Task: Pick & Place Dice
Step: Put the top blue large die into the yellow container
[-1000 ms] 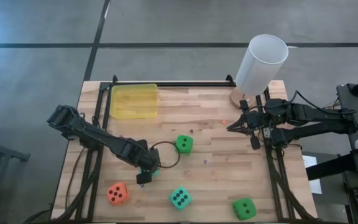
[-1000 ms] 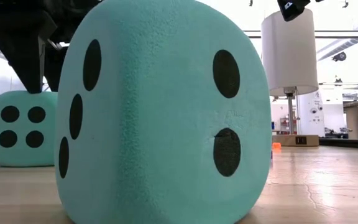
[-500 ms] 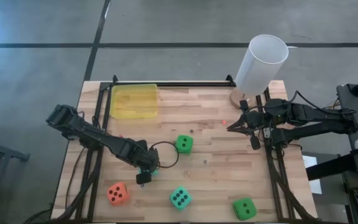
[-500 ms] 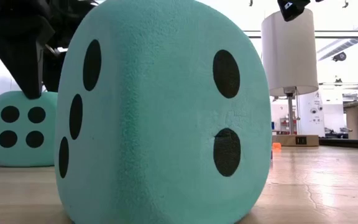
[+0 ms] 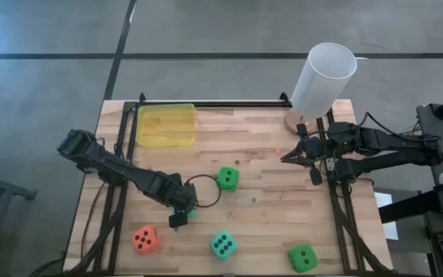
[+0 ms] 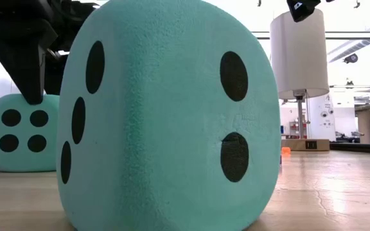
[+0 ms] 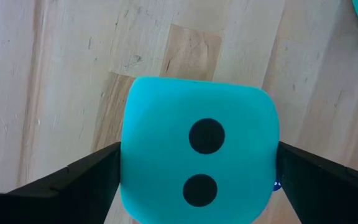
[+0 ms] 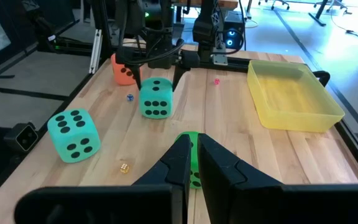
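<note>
A teal die [image 7: 199, 158] sits on the wooden table [image 5: 268, 208] left of centre, between the spread fingers of the left gripper [image 5: 181, 213]. The wrist view shows one dark finger [image 7: 73, 180] at each side of the cube with its two-pip face up; the jaws stand wide, flanking it, and whether they press the foam cannot be told. From above this die is almost wholly hidden under the gripper — only a sliver of teal shows.

The second teal die [image 5: 222, 245] lies near the front edge, the orange-red die [image 5: 145, 239] to its left near the front-left corner, one green die [image 5: 302, 258] by the front-right corner and the other green die [image 5: 227, 178] near the middle. Bare wood lies open between them, widest across the centre and right.

The yellow tray [image 5: 165, 125] sits at the back-left corner, touching nothing. A white cylinder [image 5: 323, 79] stands at the back-right edge.

The right gripper [image 5: 284, 158] hangs over the right side, well apart from every die, its fingers close together with a thin gap between them in its own wrist view.

In the low view one teal die [image 6: 172, 115] fills most of the frame, cutting off the table behind.
</note>
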